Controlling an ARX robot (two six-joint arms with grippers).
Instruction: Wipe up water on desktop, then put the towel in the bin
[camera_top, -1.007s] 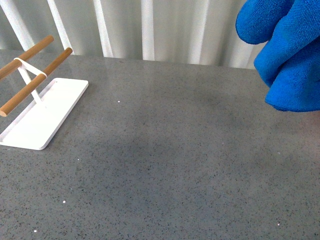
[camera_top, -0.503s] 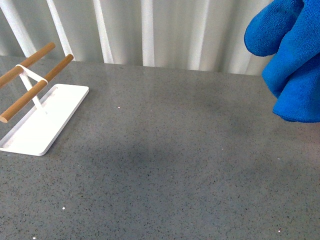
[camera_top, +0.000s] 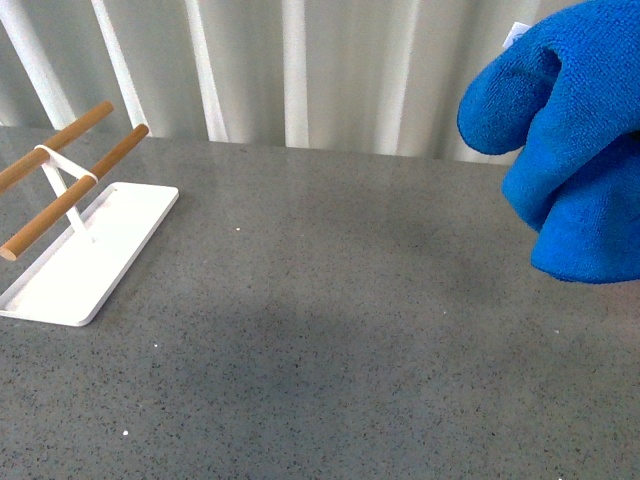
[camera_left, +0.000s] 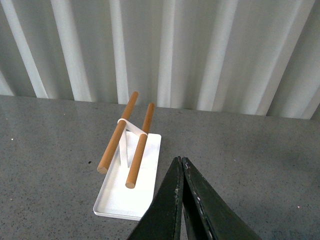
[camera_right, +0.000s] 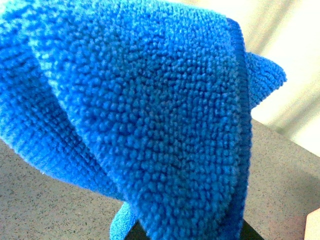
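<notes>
Right gripper (camera_right: 132, 233) first, and there's almost nothing of it to see: only a dark sliver pokes out from under the cloth, so I cannot tell whether its jaws are apart or together. Draped over it is the towel (camera_right: 150, 115), bright blue, thick and nubbly, with a stitched hem running down one fold. It fills much of the right wrist view.

From the front view, the towel (camera_top: 570, 150) hangs bunched in deep folds high on the right side, lifted clear of the desktop (camera_top: 340, 330) with open air under it. A small white tag (camera_top: 516, 33) shows at its upper edge.

Over to the left gripper (camera_left: 182, 200): two dark fingers (camera_left: 170, 205) pressed tight together, nothing between them, poised above the grey surface.

Just beyond it and a touch to the left sits a white tray (camera_left: 112, 205), flat on the stone. A white stand (camera_left: 125, 147) rises from it, carrying two wooden rods (camera_left: 118, 135) side by side, parallel, running near to far.

In the front view, the tray (camera_top: 110, 235) lies far out on the left of the desktop, well apart from the towel, its rods (camera_top: 75, 190) angled up and away towards the back.

Between the two, the dark-grey top runs wide, finely speckled, with a few white flecks and a soft darker patch near the middle.

Behind the far edge stands a white ribbed wall (camera_top: 300, 70).
</notes>
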